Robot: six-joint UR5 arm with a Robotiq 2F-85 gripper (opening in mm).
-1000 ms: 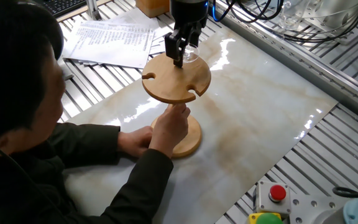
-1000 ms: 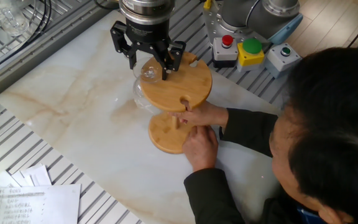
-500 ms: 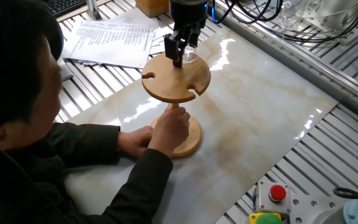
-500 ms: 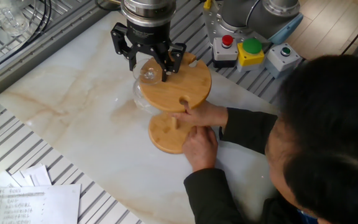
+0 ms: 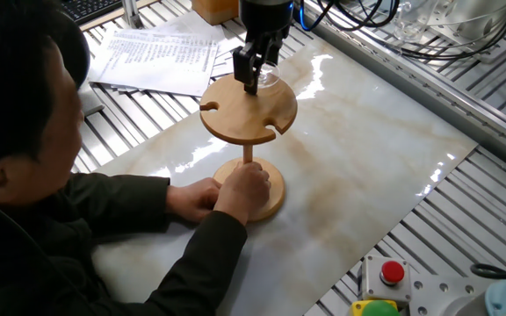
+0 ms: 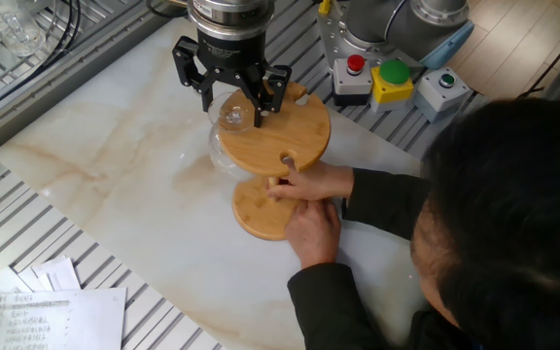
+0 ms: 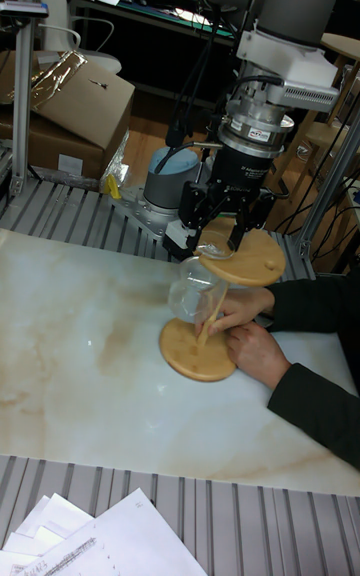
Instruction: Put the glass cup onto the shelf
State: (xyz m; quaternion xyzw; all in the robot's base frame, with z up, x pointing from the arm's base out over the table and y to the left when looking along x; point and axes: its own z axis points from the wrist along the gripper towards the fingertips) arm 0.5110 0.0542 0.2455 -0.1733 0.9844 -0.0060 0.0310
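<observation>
The glass cup [image 6: 233, 116] hangs upside down, its flat foot [image 7: 215, 252] level with the shelf's round top and its bowl [image 7: 195, 298] below the disc. My gripper [image 6: 232, 103] comes down from above with its fingers at either side of the foot, shut on it. The shelf [image 5: 249, 112] is a bamboo stand with a slotted disc [image 6: 285, 128], a thin post and a round base [image 7: 195, 356]. The cup [image 5: 268, 82] is at the disc's far rim in one fixed view, at a slot. The stem is hidden there.
A person leans in from the near side, one hand holding the shelf's post, the other at its base [image 6: 257, 209]. Papers [image 5: 156, 57] lie at the table's far left. A button box [image 6: 387, 80] stands by the arm's foot, and another box [image 5: 392, 279] is near the front corner.
The person's hand has slid down the post from under the disc towards the base. My gripper and the cup have barely shifted.
</observation>
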